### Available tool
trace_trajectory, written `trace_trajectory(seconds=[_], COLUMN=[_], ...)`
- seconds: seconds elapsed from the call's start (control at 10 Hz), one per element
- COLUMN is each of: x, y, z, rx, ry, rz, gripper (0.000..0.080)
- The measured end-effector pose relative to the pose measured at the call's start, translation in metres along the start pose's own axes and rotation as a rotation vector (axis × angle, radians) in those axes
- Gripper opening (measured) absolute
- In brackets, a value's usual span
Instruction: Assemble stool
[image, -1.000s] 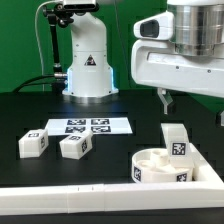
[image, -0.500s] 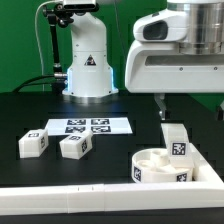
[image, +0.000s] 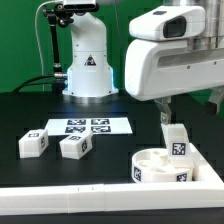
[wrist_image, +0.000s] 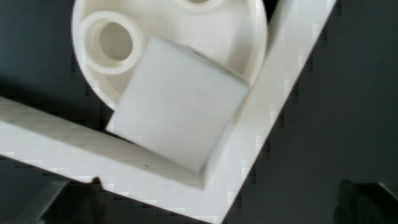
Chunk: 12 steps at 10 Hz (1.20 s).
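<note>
One leg (image: 176, 140) stands on the seat (image: 158, 172); fingers (image: 165, 104) above it — spread.

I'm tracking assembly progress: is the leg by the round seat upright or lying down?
Upright: the leg stands on end at the right side of the seat, taller than wide, its tag facing the exterior view.

In the exterior view, the gripper (image: 190, 103) is cut off at 12 and 3 o'clock, and we see both fingers. The standing leg (image: 176, 140) hides the rim of the seat (image: 158, 171) at 1 o'clock; we cannot tell if it stands inside. The tags of the marker board (image: 87, 126) are too small to read. In the wrist view, the seat runs out of the picture, the leg covers part of it, and the fingertips (wrist_image: 39, 198) are blurred.
</note>
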<state>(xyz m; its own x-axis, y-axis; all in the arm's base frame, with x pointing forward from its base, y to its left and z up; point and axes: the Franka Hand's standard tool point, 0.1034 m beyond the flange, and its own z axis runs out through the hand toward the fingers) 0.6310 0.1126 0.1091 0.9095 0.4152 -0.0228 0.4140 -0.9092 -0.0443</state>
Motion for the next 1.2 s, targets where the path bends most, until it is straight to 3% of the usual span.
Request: trace_trajectory(seconds=[0.5,0.9,1.2], x=[-0.002,-0.003,-0.007], y=[0.013,0.018,0.016], z=[0.001,0.001,0.008], rx=[-0.037,-0.060,-0.072], ry=[-0.007,-0.027,-0.025], rz=[-0.541,-0.793,-0.830], gripper=[0.0648,0.0648,0.0648])
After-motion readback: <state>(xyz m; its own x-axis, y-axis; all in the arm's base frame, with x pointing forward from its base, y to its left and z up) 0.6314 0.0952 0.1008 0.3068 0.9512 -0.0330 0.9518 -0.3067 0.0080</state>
